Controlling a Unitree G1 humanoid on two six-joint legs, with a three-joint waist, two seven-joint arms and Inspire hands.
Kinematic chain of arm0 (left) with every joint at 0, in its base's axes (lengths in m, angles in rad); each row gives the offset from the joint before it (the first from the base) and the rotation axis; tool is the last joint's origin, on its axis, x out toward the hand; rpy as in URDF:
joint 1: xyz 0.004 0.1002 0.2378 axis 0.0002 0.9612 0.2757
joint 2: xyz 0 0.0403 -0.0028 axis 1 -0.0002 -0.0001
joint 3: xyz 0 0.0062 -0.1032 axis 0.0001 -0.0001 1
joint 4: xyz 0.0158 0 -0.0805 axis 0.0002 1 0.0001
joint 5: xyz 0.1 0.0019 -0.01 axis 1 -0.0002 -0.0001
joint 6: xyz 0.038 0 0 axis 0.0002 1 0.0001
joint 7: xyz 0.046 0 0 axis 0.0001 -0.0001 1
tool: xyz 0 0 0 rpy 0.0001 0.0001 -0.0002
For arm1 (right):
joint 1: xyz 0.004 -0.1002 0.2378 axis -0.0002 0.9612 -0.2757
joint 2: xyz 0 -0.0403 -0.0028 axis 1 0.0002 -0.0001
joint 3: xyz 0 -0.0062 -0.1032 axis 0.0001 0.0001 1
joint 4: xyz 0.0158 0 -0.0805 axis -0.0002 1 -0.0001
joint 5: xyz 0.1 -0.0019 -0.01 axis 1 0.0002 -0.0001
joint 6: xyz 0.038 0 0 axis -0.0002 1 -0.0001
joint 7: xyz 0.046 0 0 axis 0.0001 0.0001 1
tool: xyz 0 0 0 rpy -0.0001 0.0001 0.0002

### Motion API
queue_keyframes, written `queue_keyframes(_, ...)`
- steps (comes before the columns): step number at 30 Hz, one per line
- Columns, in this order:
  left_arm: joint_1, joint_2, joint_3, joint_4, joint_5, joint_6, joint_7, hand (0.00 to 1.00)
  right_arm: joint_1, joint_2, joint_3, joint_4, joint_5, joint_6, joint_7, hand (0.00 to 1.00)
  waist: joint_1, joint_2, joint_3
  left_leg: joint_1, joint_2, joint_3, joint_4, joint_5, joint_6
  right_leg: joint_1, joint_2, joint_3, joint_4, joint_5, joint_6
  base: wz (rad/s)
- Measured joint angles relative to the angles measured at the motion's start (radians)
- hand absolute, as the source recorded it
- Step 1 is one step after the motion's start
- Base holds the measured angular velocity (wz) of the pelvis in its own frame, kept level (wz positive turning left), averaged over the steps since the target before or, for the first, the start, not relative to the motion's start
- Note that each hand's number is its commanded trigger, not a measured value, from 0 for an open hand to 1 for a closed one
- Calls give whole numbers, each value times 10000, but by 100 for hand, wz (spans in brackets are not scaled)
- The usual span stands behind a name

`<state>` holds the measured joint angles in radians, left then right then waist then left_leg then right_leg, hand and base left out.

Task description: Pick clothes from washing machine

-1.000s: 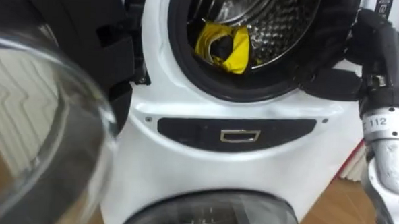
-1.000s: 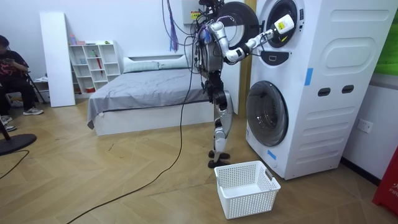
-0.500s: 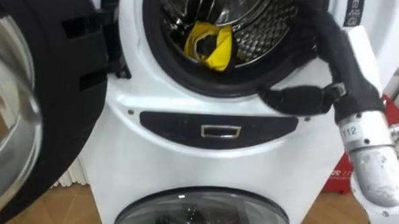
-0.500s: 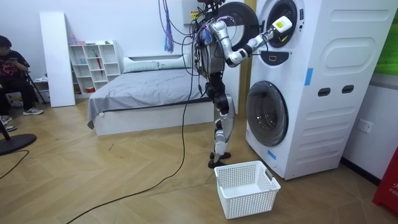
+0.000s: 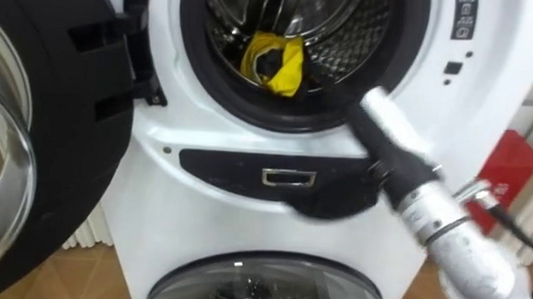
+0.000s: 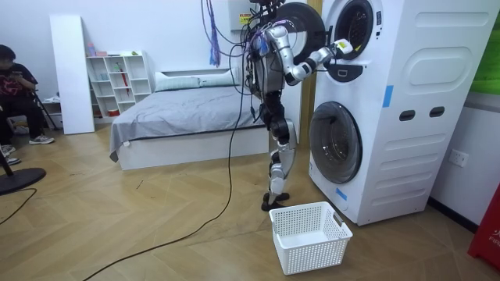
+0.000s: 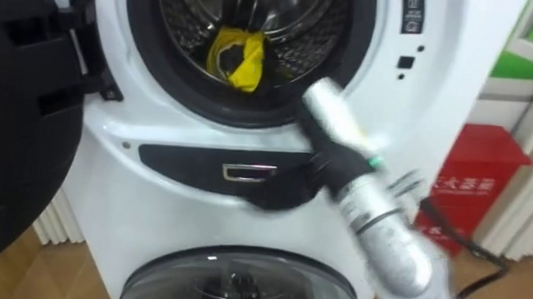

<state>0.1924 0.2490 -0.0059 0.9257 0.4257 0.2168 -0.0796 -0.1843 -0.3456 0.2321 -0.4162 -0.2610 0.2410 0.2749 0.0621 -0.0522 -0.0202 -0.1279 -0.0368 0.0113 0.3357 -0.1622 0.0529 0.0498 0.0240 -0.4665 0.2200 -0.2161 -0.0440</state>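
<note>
One yellow garment (image 5: 275, 64) lies crumpled low in the upper drum (image 5: 366, 28) of the washing machine (image 6: 406, 109), with a dark fold at its middle. The machine has two round doors, the upper door (image 5: 61, 113) swung open and the lower door (image 5: 270, 285) shut, and one white basket (image 6: 308, 238) stands on the floor before it. Half a second ago the right hand (image 5: 332, 196) was at the drum's lower right rim; now it is below the drum, across the dark panel (image 5: 229, 170), too blurred to tell whether it is spread or closed.
</note>
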Motion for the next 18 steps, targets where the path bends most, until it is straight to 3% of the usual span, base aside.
queue_keyframes(2, 24, -3, 0, 1, -8, -7, 0, 0, 1, -23, 1, -52, -1, 0, 219, 0, 24, -6, -28, -1, -12, -64, -8, 14, 24, 23, 10, 18, 12, 1, 50, 19)
queue_keyframes(4, 70, 0, 0, 2, -25, -85, 0, 0, 35, -48, -22, -210, 239, -1, 411, 0, -10, -10, -27, 9, -68, -157, -40, 41, -6, 48, 114, 537, 3, 17, 82, 17)
queue_keyframes(5, 69, -4, -1, 1, -17, -123, 0, 0, 67, -60, -32, -250, 280, -4, 436, 0, -7, -3, -24, 17, -73, -156, -40, 40, -3, 61, 123, 581, -1, 17, 81, 14)
queue_keyframes(9, 60, -25, -4, -10, -19, -320, 0, 0, 132, -58, -165, -344, 767, -13, 468, 0, -12, 140, 69, 159, -112, -176, -40, -98, 112, 217, 174, 1038, -24, -32, 165, 3)
queue_keyframes(11, 55, -24, -5, -21, -15, -361, -1, 0, 132, -48, -179, -372, 954, -41, 456, 0, -20, 196, 110, 161, -129, -158, -50, -97, 108, 217, 171, 1081, -57, -56, 205, -4)
queue_keyframes(18, 54, -13, -90, -20, -20, -511, -2, 0, 133, -53, -201, -419, 1038, -427, 435, 0, -25, 190, 119, 171, -219, -172, -128, -116, 145, 236, 135, 1116, -171, -34, 168, 0)
